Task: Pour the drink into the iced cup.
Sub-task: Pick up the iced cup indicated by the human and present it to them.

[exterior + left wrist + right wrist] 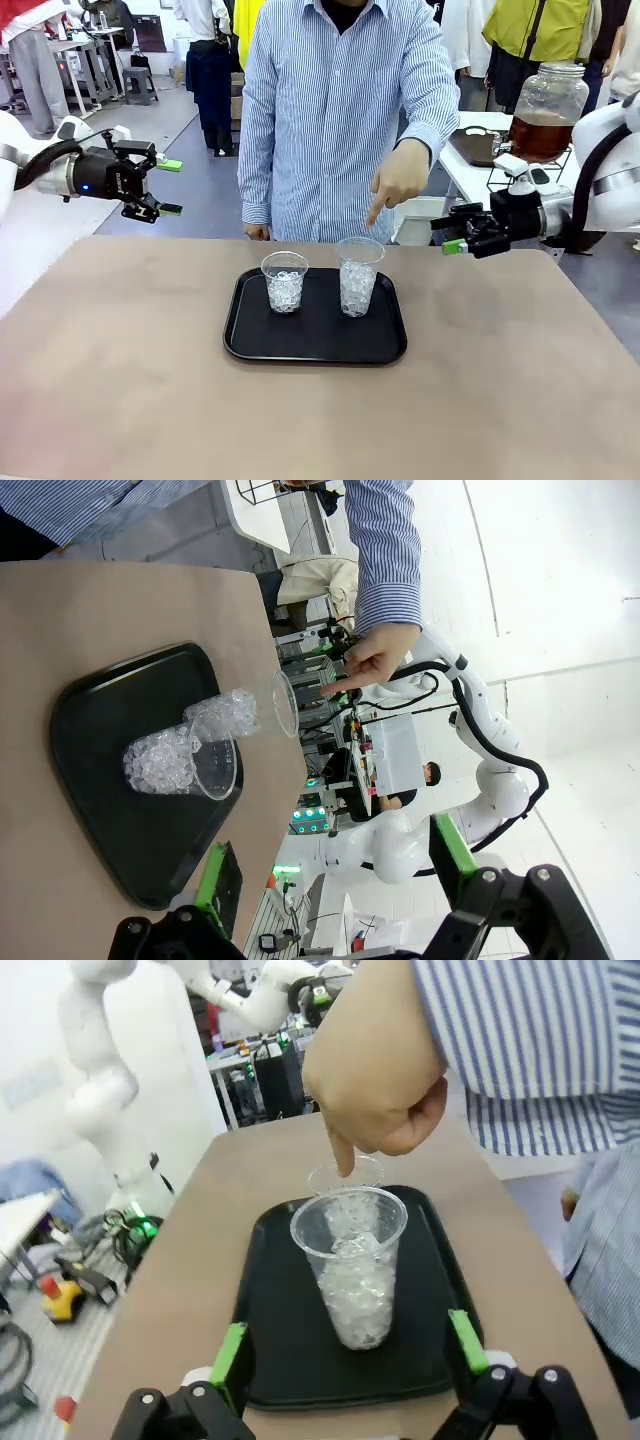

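The drink (538, 136) sat in an upright lidded jar (552, 95) at the frame's upper right, above and right of our right gripper (449, 233), by far the nearer one. The iced cup (357, 277) that a person's hand (400, 177) pointed at stood centre-frame on the tray (250, 340). We held that gripper and the left gripper (170, 187) at different heights, jaws wide, empty.

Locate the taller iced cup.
Front view: the taller iced cup stands on the right half of the black tray, beside the shorter cup, under the person's pointing hand.
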Controlling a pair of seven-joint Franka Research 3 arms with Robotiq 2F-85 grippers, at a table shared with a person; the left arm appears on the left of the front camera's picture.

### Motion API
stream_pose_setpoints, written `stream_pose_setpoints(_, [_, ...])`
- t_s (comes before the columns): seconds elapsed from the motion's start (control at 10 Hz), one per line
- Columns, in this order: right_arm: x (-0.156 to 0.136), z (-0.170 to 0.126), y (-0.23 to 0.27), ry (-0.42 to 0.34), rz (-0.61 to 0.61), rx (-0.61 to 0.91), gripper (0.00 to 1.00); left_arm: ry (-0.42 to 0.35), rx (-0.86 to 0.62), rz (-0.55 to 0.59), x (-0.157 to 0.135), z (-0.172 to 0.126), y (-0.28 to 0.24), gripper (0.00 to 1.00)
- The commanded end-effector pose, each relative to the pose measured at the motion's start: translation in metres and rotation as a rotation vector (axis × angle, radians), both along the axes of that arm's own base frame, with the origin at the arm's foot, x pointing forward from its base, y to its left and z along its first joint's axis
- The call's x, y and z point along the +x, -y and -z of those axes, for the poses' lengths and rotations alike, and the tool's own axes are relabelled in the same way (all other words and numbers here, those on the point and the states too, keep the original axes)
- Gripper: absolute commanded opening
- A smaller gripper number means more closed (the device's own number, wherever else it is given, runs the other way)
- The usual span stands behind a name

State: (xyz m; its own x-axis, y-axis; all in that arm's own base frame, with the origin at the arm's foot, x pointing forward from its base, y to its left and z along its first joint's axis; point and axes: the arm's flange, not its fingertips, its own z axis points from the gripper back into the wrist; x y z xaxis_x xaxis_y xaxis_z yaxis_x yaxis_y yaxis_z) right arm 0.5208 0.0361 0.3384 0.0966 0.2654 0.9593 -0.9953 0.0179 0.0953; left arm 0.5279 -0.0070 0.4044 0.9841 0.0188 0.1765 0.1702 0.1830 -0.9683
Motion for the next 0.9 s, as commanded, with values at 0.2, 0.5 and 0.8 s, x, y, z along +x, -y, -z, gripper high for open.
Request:
stream_pose_setpoints(0.2, [0.017, 0.03, -0.002, 0.071, -0.009, 0.064, 1.0, 0.007, 0.002, -0.002, -0.001, -0.001, 0.0, 1.0])
stream_pose_setpoints(0.5, [0.01, 0.027, -0.001, 0.051, -0.008, 0.03, 1.0, 0.007, 0.002, -0.002, -0.001, -0.001, 0.0, 1.0])
stream_pose_setpoints(0.8, [0.01, 0.033, 0.0, 0.039, -0.001, 0.041, 1.0, 0.007, 0.002, -0.002, -0.001, -0.001, 0.0, 1.0])
